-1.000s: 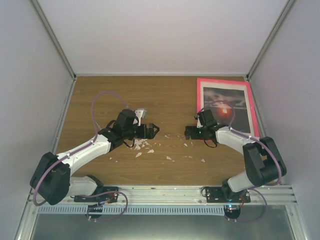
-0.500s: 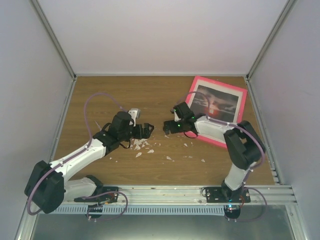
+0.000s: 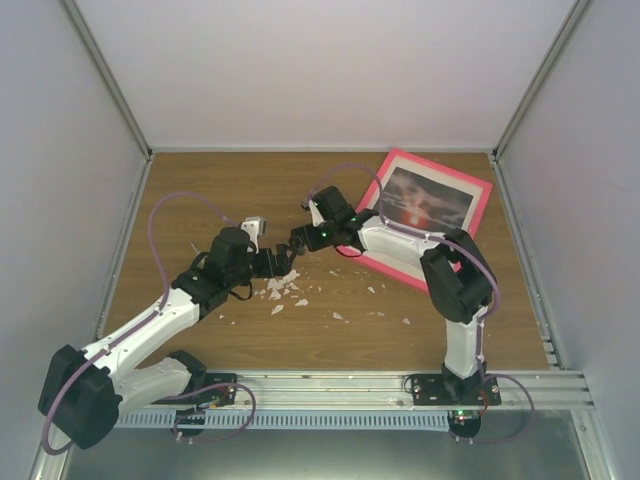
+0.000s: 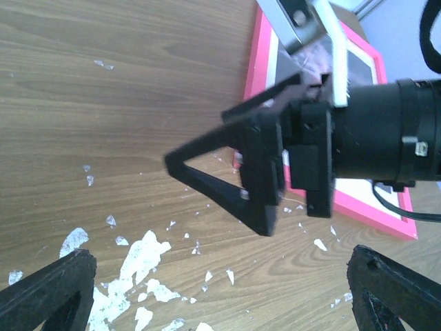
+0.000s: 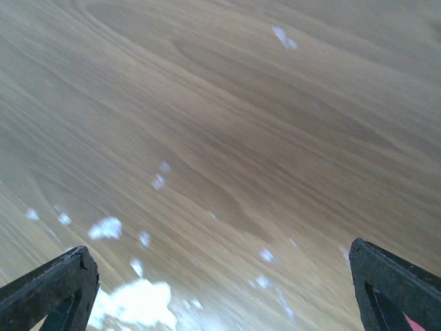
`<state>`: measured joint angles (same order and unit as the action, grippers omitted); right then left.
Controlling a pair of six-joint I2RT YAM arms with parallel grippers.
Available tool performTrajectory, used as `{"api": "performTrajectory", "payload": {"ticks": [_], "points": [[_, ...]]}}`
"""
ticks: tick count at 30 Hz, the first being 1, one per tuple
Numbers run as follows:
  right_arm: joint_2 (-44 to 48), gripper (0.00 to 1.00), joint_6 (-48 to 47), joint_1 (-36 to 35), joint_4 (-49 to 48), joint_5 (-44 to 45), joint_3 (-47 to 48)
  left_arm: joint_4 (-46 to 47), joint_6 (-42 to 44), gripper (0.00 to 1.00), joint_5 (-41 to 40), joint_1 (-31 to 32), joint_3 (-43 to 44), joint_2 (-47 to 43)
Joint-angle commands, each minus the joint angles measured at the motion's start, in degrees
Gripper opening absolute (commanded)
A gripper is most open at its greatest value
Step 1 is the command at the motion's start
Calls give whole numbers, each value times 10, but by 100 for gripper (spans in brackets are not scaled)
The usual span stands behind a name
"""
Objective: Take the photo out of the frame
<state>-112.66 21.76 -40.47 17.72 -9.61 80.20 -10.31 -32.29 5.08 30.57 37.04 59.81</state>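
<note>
The frame lies flat and skewed at the far right of the table, with the photo face up inside. The left gripper and the right gripper hover to its left, jaws apart. The frame is likely light, stiff and prone to sliding; a pink corner suits gripping.

We count one bright pink thin-edged rectangular picture frame and one rectangular print of a dark sunset seascape. There is one brown wood-grain desk. We see two white-and-black robot arms, the left arm and the right arm. The small white flakes are too many and too tiny for an exact count.
</note>
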Motion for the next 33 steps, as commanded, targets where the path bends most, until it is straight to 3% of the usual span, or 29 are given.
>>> {"api": "performTrajectory", "payload": {"ticks": [1,9,17,22,33], "points": [[72,100,-43,33,40,34,-74,21,-16,99,9,-2,-10,0],[213,100,-92,73,123,132,-221,30,-11,99,10,-4,-6,5],[196,87,-124,85,181,241,-230,31,-6,99,14,-6,-2,15],[174,69,-146,92,188,234,-221,28,-2,99,9,-7,-8,4],[136,53,-167,103,182,195,-217,26,8,99,19,-11,-8,11]]}}
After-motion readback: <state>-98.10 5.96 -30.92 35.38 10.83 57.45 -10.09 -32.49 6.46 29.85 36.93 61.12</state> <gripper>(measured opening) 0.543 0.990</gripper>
